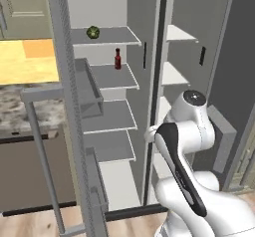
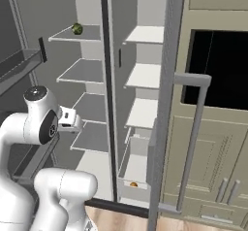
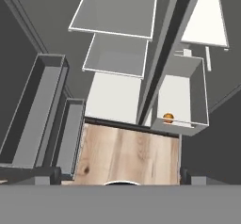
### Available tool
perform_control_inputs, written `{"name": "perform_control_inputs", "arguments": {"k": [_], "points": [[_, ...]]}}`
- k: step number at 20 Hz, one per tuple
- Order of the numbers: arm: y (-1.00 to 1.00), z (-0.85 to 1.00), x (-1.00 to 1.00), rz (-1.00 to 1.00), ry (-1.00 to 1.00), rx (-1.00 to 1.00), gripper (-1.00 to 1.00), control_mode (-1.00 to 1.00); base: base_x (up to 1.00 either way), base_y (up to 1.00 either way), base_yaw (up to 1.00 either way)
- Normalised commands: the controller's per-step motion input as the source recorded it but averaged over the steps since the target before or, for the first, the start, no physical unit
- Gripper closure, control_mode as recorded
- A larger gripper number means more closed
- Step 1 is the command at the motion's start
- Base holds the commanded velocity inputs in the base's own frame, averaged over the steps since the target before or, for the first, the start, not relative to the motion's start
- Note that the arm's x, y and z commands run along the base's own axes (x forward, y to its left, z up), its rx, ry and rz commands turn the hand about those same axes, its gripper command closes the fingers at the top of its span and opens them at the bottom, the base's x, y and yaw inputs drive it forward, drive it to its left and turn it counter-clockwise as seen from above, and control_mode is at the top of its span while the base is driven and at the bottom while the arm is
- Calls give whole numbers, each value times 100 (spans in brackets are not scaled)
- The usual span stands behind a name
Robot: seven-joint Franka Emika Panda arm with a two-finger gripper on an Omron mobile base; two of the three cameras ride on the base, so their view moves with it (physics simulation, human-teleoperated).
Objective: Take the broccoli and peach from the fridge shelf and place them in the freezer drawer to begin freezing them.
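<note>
Broccoli (image 1: 93,32) sits on the top fridge shelf (image 1: 117,36) in the left compartment, well back from that shelf's front edge in the left base view; in the right base view it shows as a dark-green lump (image 2: 77,28) toward the back of the same top shelf. One shelf down, a slim red sauce bottle (image 1: 118,59) stands upright near the back edge, near the shelf's right end. Peach (image 3: 168,118) lies inside the freezer drawer (image 3: 203,96) at the bottom of the right compartment, against the drawer's front wall near its left corner as the hand cam sees it; the right base view picks it up as an orange spot (image 2: 133,184) low in the pale drawer. Both fridge doors stand swung wide, w/ grey door bins (image 3: 44,105) on the left door. White arm (image 1: 187,131) is raised in front of the centre divider, hand pointing down at the wood floor (image 3: 127,157) before the fridge. Gripper (image 3: 120,177) has its fingers spread fully apart, dark tips at the far left and right of the hand view's bottom, nothing between them and touching nothing.
</note>
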Motion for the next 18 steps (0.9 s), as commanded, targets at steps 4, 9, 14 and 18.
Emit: {"name": "perform_control_inputs", "arguments": {"k": [4, 9, 14, 18], "points": [[0, 0, 0, 0, 0, 0, -100, 100, 16, 44, 5], [0, 0, 0, 0, 0, 0, -100, 100, 34, 35, 0], [0, 0, 0, 0, 0, 0, -100, 100, 58, -13, 2], [0, 0, 0, 0, 0, 0, -100, 100, 43, 3, 1]]}}
